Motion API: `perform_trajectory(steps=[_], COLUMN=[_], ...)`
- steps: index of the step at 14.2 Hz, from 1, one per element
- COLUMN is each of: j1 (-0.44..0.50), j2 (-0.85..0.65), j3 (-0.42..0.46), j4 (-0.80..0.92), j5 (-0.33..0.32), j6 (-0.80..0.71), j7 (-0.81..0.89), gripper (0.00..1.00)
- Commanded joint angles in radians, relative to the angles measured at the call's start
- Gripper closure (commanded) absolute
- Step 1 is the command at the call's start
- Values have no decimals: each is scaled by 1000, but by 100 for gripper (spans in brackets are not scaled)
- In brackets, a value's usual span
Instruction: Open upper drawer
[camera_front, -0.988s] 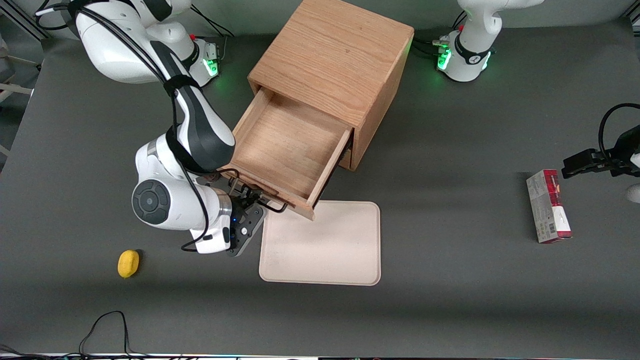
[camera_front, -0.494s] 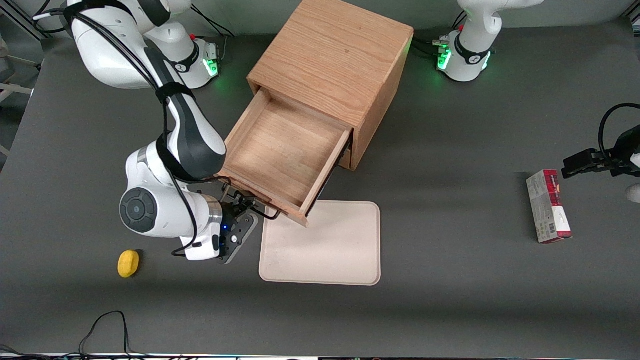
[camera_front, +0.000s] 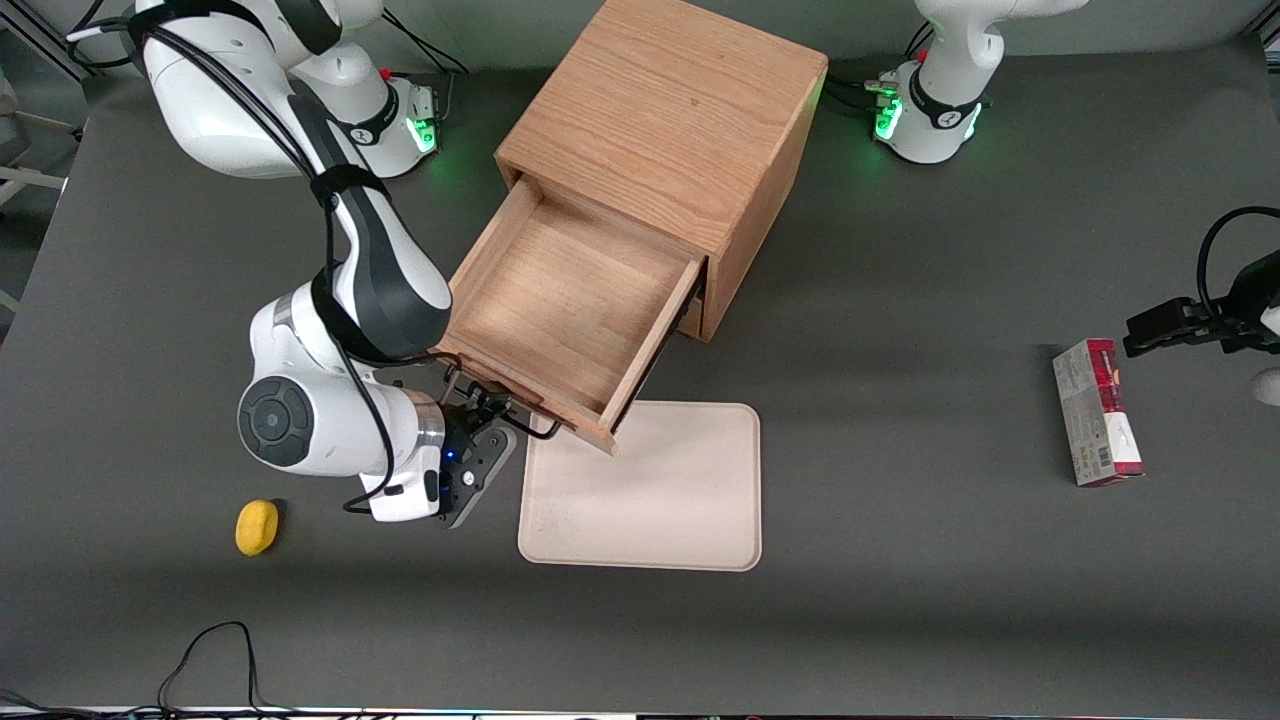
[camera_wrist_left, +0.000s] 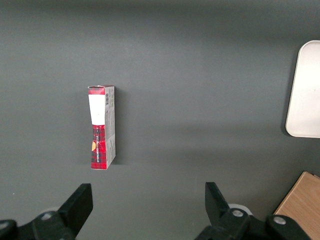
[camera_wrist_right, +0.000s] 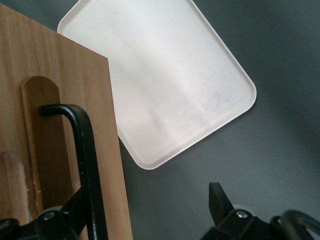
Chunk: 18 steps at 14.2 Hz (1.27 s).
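Front view, reading across: a small yellow object (camera_front: 256, 526) lies low in the frame toward the working arm's end. The gripper (camera_front: 487, 412) sits at the black handle (camera_front: 525, 425) of the upper drawer (camera_front: 560, 300), jaws spread wide with the bar (camera_wrist_right: 87, 150) between them, close to one finger (camera_wrist_right: 67, 220). The drawer stands drawn well out of the cabinet (camera_front: 670, 110) at mid-frame, its front corner above the beige tray (camera_front: 650, 490). The pull appears complete; any retreat should run straight off the bar, without snagging it.
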Motion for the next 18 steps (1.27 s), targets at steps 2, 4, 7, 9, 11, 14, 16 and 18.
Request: perform_trajectory(steps=[2,4,7,9,11,14,16,18], j1=[-14,-14,-14,-14,-16,-52,-62,-59], j2=[33,32,27,13,-19,-95,-151,-252], j3=[15,23,31,29,17,9,-52,-98], j4=[94,96,133,153,176,183,180,92], j5=[-6,-4,-4,-4,-6,-13,-18,-18], j6=[-51,-80,-161,-227,-291,-367,-385,-405], j7=[-9,-9,-9,-7,-7,-1,24,100], gripper=[0,0,0,0,0,0,0,0])
